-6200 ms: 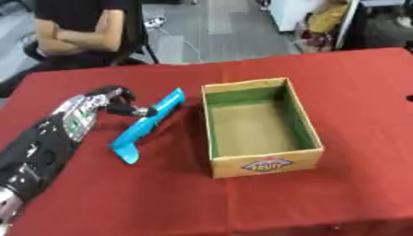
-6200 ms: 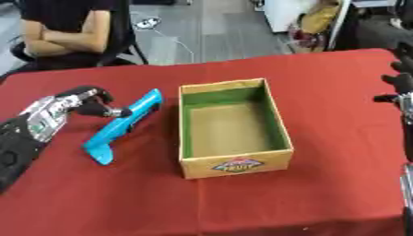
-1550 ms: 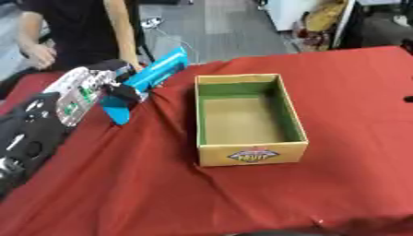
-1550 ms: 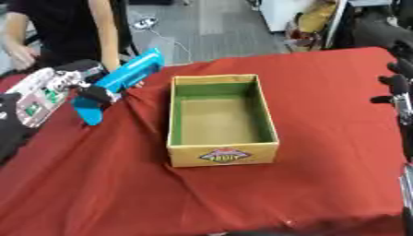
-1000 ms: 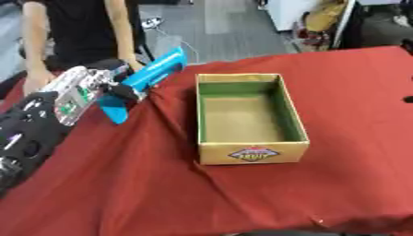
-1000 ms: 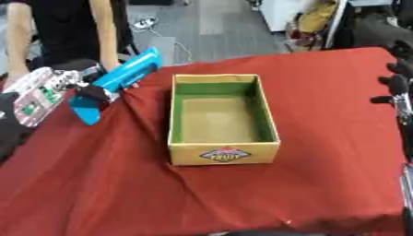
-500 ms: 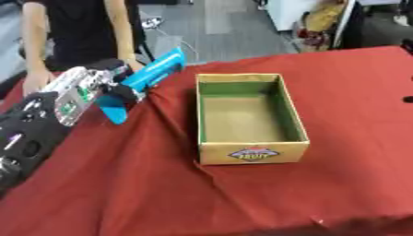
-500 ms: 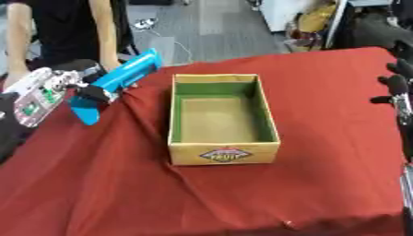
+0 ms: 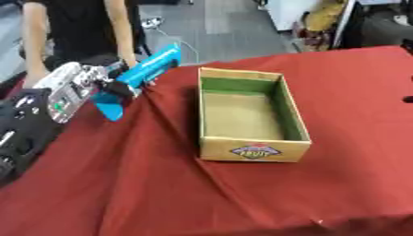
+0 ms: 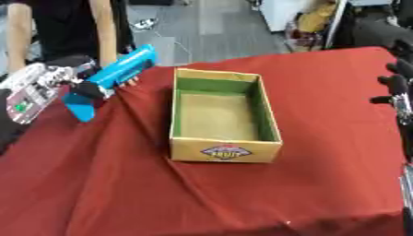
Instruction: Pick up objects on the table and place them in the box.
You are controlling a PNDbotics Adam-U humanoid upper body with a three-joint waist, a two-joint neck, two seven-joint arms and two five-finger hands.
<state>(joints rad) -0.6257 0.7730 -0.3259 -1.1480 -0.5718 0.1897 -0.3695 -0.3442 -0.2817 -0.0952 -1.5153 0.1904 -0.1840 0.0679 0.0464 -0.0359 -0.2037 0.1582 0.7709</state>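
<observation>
So the blue tool (image 9: pixel 138 78) is up off the red tabletop (image 9: pixel 161 184), over the far left corner area. Its long axis runs diagonally: the lower, wider end points down toward the left edge and the near side, and the slimmer end points up and away toward the far edge, slightly right toward the box (image 9: pixel 250 115). The left hand (image 9: pixel 85 85) has its fingers curled round the tool near the lower end, pinching it about a third of the way along, so most of the length sticks out past the hand toward the far edge. The box sits roughly mid-tabletop, long side running near to far, open top, green inside walls, nothing visible in it, with a label on the near face. The tool's upper tip is near the box's far left corner but apart from it, with a strip of bare cloth between. There's lots of open cloth on the near side and to the right of the box. The right hand (image 10: pixel 395 85) shows at the right edge in the right eye view, dark fingers up, can't tell how open they are. A person's arm (image 9: pixel 119 34) hangs just behind the far edge close to the tool.
</observation>
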